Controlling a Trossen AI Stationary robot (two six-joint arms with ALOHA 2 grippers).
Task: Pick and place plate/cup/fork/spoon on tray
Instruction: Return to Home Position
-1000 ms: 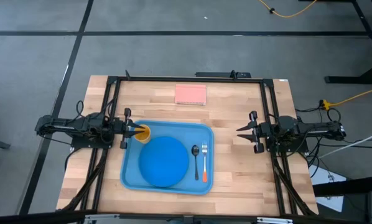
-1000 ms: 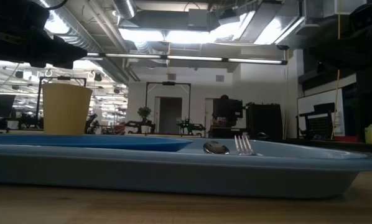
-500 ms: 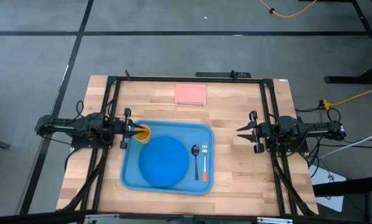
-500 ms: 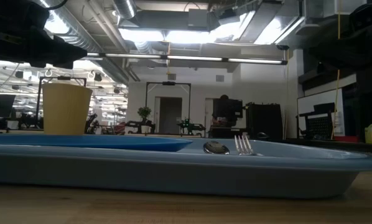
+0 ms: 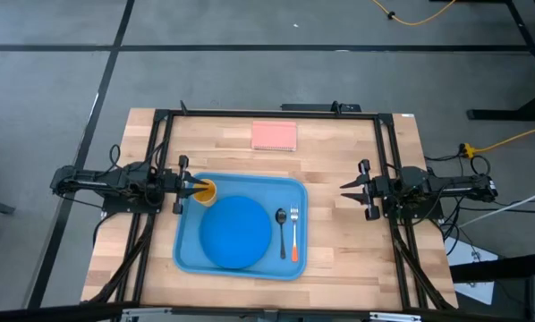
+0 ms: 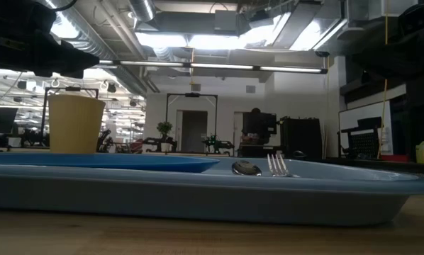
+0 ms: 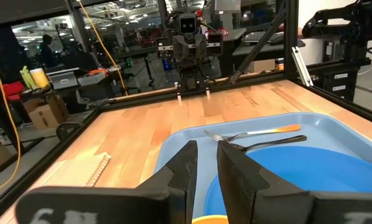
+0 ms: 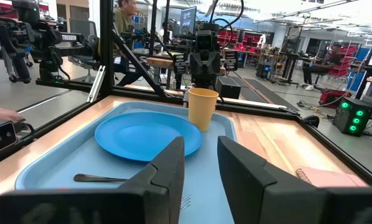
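Observation:
The light-blue tray (image 5: 189, 255) lies in the middle of the table. On it rest the blue plate (image 5: 234, 231), the dark spoon (image 5: 282, 228) and the orange-handled fork (image 5: 294, 236), side by side to the plate's right. The yellow cup (image 5: 207, 191) stands upright in the tray's far left corner. My left gripper (image 5: 194, 188) points level over the cup's rim (image 7: 211, 219), slightly open and holding nothing. My right gripper (image 5: 346, 191) hovers level right of the tray, open and holding nothing.
A pink pad (image 5: 274, 136) lies near the table's far edge. Black frame rails (image 5: 160, 152) run along the left and right sides of the table. Bare wood shows right of the tray and between the tray and the pad.

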